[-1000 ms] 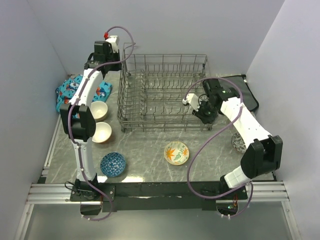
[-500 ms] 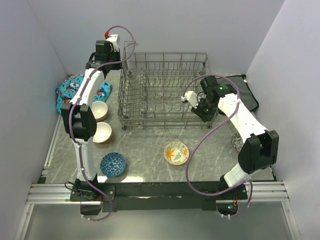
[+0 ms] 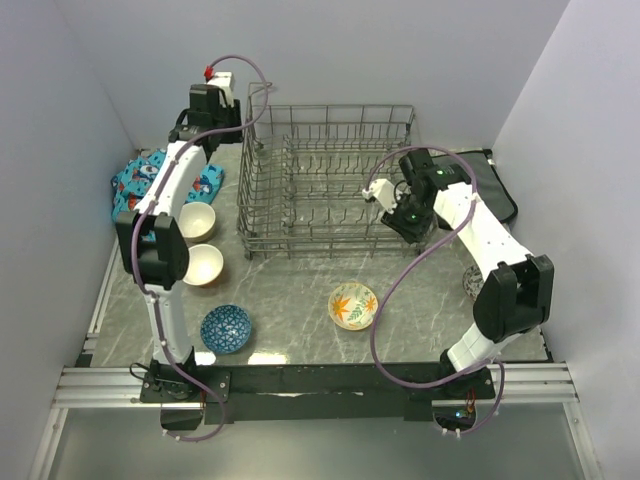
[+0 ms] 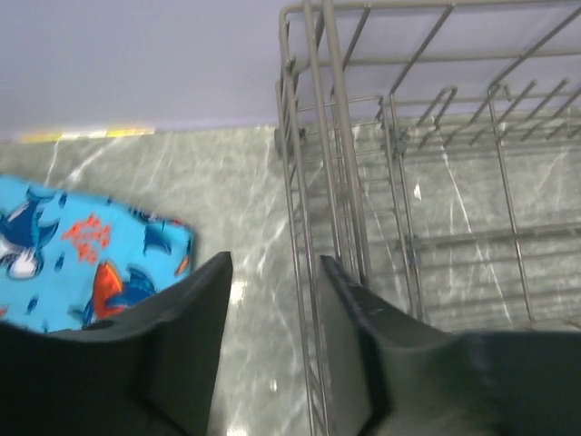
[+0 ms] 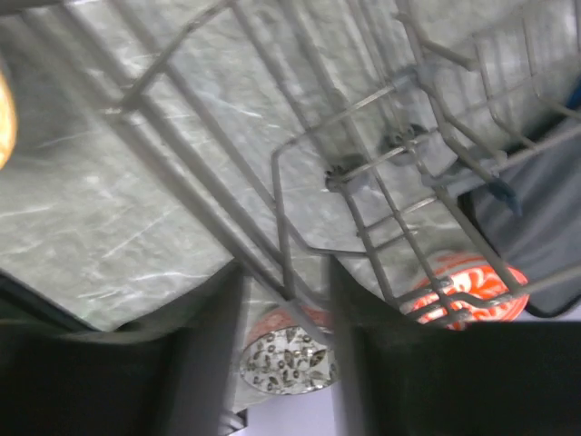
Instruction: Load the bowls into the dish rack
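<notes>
Both claws have parted: left gripper [image 4: 277,268], right gripper [image 5: 283,282] each straddle thin grey wire of dish rack [image 3: 330,190]; near it, round speckled bowl [image 5: 286,359], blurred, half-hidden.

I am reading no words, numbers or brand marks anywhere; the bowls [image 3: 354,306] are carrying only painted patterns, the blue cloth [image 4: 82,254] only cartoon figures.

Left arm stretched forward, left hand [image 4: 275,272] fingers apart, right arm bent inward, right hand [image 5: 283,286] fingers apart
</notes>
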